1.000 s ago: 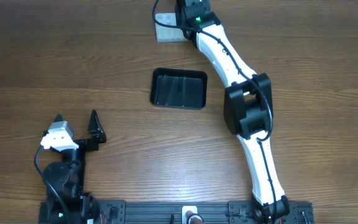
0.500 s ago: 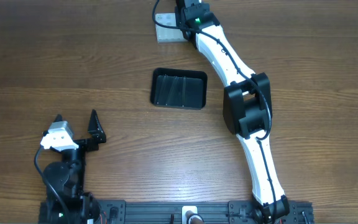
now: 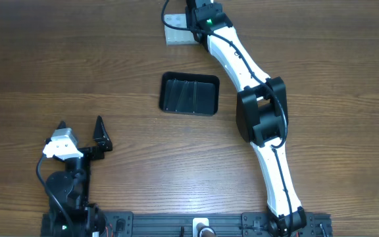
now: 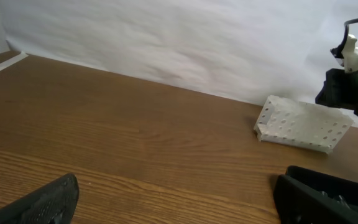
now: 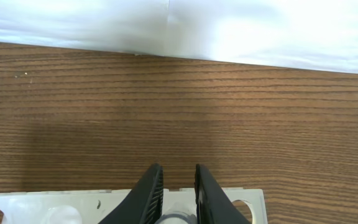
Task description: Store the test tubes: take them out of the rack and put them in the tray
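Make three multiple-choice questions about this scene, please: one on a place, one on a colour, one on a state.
1. Where is the right gripper? A. over the rack B. over bare wood C. beside the left arm's base
2. What colour is the tray? A. white B. black C. blue
3. How is the left gripper? A. open and empty B. shut tight, empty C. shut on the tray
Answers: 1 A, the right gripper stands over the white rack, a test tube's top between its fingers; 2 B, the tray is black; 3 A, the left gripper's fingers stand apart around nothing.
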You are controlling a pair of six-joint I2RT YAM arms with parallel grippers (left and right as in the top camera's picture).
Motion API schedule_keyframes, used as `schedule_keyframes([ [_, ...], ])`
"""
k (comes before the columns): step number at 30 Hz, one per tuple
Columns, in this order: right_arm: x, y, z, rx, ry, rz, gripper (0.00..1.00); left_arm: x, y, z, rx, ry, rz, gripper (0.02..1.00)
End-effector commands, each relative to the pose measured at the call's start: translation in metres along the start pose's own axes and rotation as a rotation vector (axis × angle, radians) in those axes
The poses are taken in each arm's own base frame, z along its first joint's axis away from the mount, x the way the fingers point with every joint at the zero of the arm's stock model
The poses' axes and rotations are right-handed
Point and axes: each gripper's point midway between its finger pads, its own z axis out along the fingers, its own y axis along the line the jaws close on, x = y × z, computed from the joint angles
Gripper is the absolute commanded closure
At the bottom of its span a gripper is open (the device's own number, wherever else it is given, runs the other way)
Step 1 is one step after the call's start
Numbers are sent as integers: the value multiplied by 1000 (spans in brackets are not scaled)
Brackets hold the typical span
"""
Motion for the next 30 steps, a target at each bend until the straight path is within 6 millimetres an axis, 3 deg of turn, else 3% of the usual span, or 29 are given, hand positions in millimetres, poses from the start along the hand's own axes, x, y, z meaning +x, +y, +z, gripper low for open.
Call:
schedule_keyframes([
  [1,-43,-5,-37,-10,-87,29,833,1,-1,0,7,0,14,20],
  [12,-84,1,-92,-47,-173,45,836,1,-1,0,7,0,14,20],
  [18,-96,4,-135,-68,-176,32,838,1,-1,0,7,0,14,23],
  [23,-86,3,-170,-80,-106,76,840,1,-1,0,7,0,14,23],
  [30,-43,11,-203,-135,91,136,875,1,-1,0,7,0,14,20],
])
